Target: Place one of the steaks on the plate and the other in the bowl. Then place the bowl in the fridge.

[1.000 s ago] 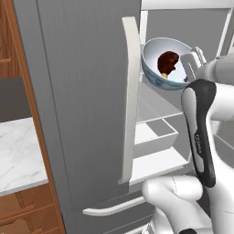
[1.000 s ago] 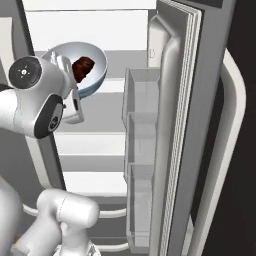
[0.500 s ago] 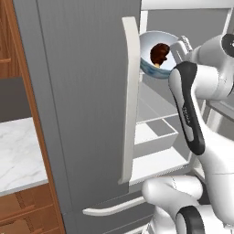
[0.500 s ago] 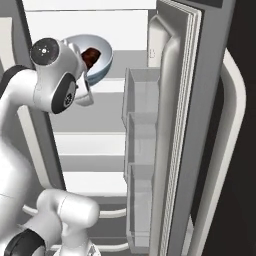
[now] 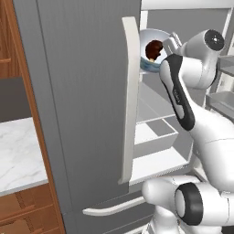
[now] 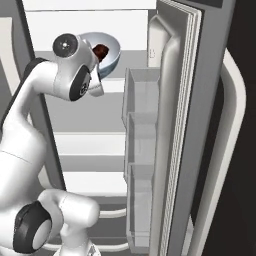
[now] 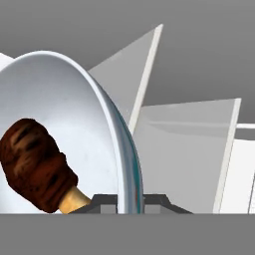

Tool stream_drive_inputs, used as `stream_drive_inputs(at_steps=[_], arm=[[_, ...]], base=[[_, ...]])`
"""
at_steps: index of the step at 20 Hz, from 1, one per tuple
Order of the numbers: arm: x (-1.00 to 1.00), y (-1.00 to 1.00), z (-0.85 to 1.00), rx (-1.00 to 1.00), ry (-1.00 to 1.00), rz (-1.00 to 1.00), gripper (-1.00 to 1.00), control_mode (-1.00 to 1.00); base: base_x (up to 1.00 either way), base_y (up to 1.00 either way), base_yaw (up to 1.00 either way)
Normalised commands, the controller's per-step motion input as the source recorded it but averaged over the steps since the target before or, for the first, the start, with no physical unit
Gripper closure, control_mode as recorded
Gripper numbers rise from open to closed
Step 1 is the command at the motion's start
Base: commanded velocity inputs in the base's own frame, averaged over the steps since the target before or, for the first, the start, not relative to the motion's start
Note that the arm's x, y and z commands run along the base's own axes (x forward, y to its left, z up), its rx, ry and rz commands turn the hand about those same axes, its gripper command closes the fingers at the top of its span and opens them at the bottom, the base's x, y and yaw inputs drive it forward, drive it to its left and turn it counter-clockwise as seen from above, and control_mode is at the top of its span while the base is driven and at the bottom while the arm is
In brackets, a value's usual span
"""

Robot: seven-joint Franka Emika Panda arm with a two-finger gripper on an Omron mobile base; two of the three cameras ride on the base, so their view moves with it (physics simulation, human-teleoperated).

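The pale blue-white bowl [image 5: 147, 65] hangs tilted high inside the open fridge [image 5: 87, 91], level with its upper shelf. A dark reddish-brown chicken drumstick [image 5: 154, 48] lies in it. My gripper [image 5: 172, 40] is shut on the bowl's near rim. In the hand view the bowl [image 7: 64, 94] stands on edge, its rim running down between the gripper's [image 7: 130, 205] tips, with the drumstick [image 7: 35, 164] low against its inner wall. From the right base view the bowl [image 6: 111, 52] and drumstick [image 6: 102, 50] peek out behind my wrist. The plate is out of view.
The fridge's left door with its long pale handle [image 5: 130, 100] stands close on the bowl's left. The right door [image 6: 175, 125] is swung wide, with clear bins [image 6: 142, 125] on its inside. Light shelves and a drawer [image 5: 155, 137] lie below. A marble counter [image 5: 18, 155] is at far left.
The arm has lifted the bowl with the drumstick up and deeper into the fridge, and the elbow has straightened upward. The grip on the bowl is the same.
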Motion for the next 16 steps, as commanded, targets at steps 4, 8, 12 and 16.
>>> stream_drive_inputs(at_steps=[4, 8, 12, 16], arm=[[0.66, -0.01, 0.01, 0.00, 0.00, 0.00, 1.00, -1.00], [0.69, 0.00, 0.00, 0.00, 0.01, 0.00, 1.00, -1.00], [0.68, 0.00, 0.00, 0.00, 0.04, 0.00, 1.00, -1.00], [0.53, 0.00, 0.00, 0.00, 0.05, 0.00, 1.00, -1.00]], base=[[0.00, 0.00, 0.00], [0.00, 0.00, 0.00], [0.00, 0.00, 0.00], [0.00, 0.00, 0.00]])
